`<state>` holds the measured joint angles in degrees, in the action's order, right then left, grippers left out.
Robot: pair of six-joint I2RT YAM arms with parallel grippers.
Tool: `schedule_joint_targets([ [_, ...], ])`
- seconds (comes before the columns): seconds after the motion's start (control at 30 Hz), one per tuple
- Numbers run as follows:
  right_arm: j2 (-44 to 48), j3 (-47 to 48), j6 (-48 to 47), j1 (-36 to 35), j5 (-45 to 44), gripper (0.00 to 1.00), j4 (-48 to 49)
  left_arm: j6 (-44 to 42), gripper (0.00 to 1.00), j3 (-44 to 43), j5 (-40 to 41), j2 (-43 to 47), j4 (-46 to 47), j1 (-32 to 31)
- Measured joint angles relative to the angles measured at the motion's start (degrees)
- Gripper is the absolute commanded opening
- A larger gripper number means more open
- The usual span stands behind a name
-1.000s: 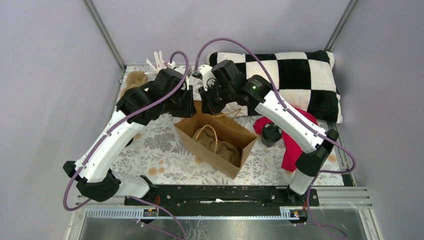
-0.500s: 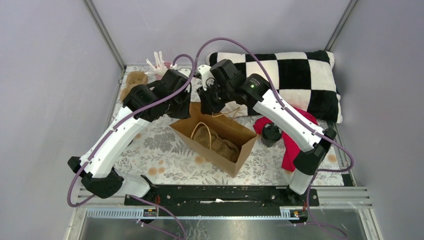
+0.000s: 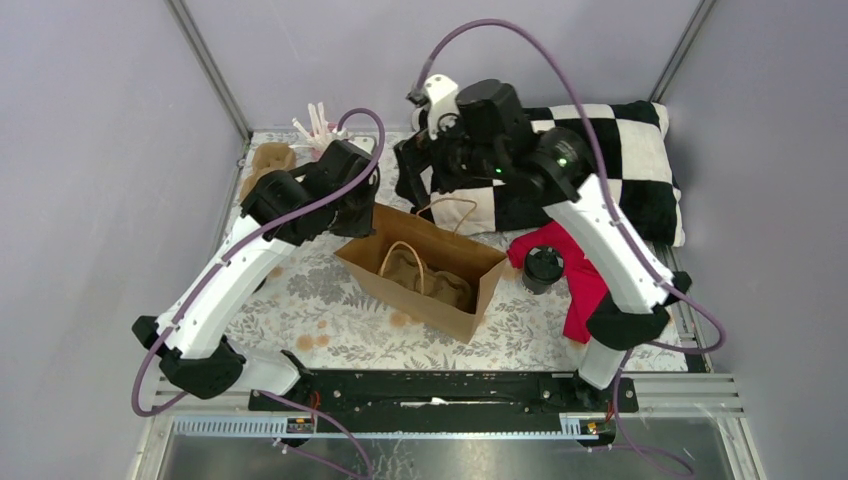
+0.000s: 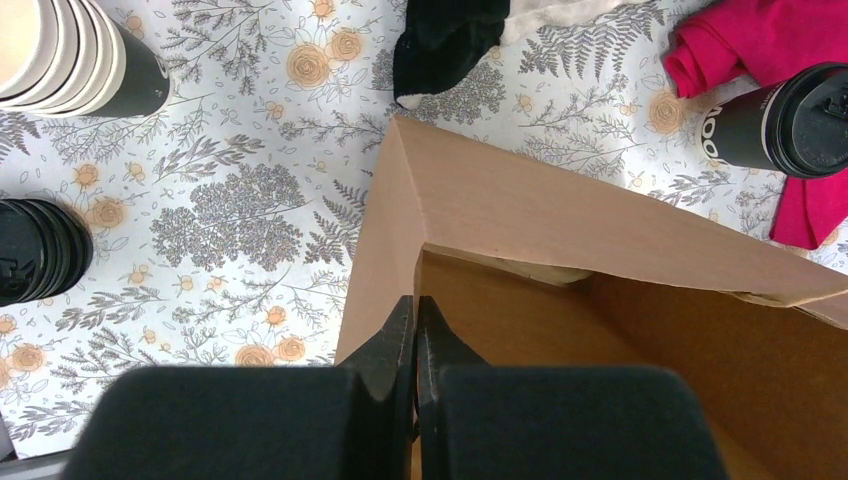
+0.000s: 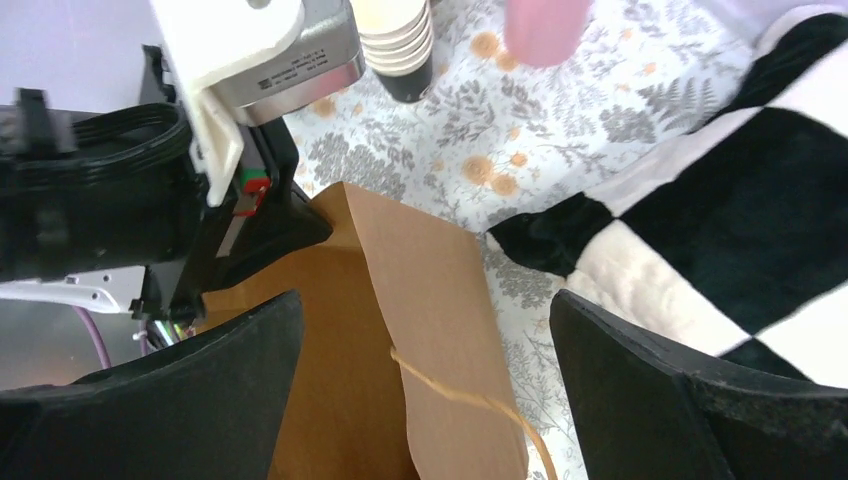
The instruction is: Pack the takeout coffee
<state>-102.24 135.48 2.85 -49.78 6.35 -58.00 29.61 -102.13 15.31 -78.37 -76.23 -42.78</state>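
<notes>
The takeout coffee (image 3: 543, 268), a black cup with a black sip lid, stands beside a red cloth (image 3: 585, 285) right of the open brown paper bag (image 3: 425, 285). In the left wrist view the takeout coffee (image 4: 790, 120) lies at the upper right. My left gripper (image 3: 362, 218) is shut on the paper bag's (image 4: 560, 215) rim at its left back corner, fingertips pinched together (image 4: 415, 312). My right gripper (image 3: 418, 190) hangs above the bag's back edge, wide open (image 5: 425, 300), with nothing between its fingers; the bag's string handle (image 5: 465, 395) lies below it.
A stack of lidless cups (image 4: 70, 50) and a pile of black lids (image 4: 35, 250) sit left of the bag. A checkered pillow (image 3: 600, 150) fills the back right. White stirrers (image 3: 318, 122) and a brown cardboard cup carrier (image 3: 268, 160) sit at the back left corner.
My right gripper has opened, let go of the bag's back edge and risen up and back. My left gripper has closed on the bag's left corner. The bag has shifted a little leftward.
</notes>
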Motion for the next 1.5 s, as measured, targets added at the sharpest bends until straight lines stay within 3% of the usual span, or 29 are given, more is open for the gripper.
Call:
schedule_joint_targets([
  [0.2, 9.79, -4.83, 1.16, 0.02, -8.96, 1.0, 1.18, 0.11, 0.0, 0.02, 0.11, 0.57, 0.0, 0.0],
  [0.4, 24.39, -24.65, 3.45, 4.17, -23.52, 1.0, 3.15, 0.85, 0.0, 0.42, 0.39, 2.93, -0.11, 0.0],
  [0.57, 27.87, -37.88, 8.15, 13.07, -27.76, 1.0, 3.19, 1.51, 0.0, 0.39, 1.42, 5.49, -0.92, 0.0],
  [0.93, 20.55, -53.53, 13.51, 21.27, -25.92, 1.0, 1.62, 2.84, 0.0, -1.86, 4.39, 6.05, -3.26, 0.0],
  [1.2, 18.99, -58.69, 14.03, 26.91, -21.55, 1.0, 1.44, 2.97, 0.0, -5.53, 7.17, 6.05, -3.58, 0.0],
  [1.5, 18.6, -59.17, 13.55, 27.67, -18.91, 1.0, 1.42, 2.8, 0.0, -5.51, 7.56, 5.99, -3.45, 0.0],
])
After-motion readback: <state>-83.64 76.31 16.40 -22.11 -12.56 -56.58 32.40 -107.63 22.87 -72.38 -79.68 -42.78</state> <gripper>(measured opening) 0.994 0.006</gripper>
